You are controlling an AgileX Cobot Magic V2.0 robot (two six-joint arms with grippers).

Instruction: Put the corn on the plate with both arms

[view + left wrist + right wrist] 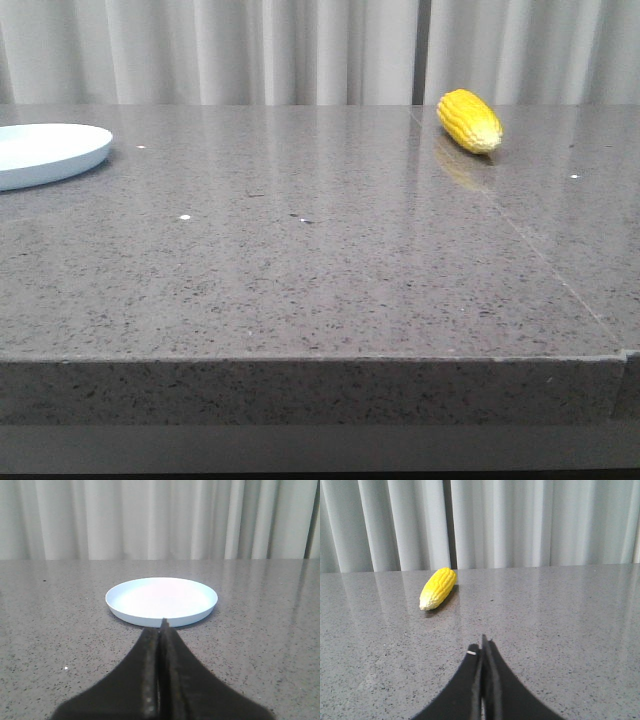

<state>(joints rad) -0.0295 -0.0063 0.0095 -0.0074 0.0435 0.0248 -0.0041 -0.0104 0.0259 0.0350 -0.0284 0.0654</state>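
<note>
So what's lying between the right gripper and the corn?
Nothing. The right wrist view shows only bare grey table between the shut right gripper and the corn.

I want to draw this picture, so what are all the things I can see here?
corn: one, bright yellow, lying on the table far back on the right.
plate: one, pale blue-white, empty, at the table's left edge of the front view.
table: one, grey speckled stone.
curtain: pale grey, behind the table.
left tool: black, fingers shut, facing the plate.
right tool: black, fingers shut, facing the corn.
</note>
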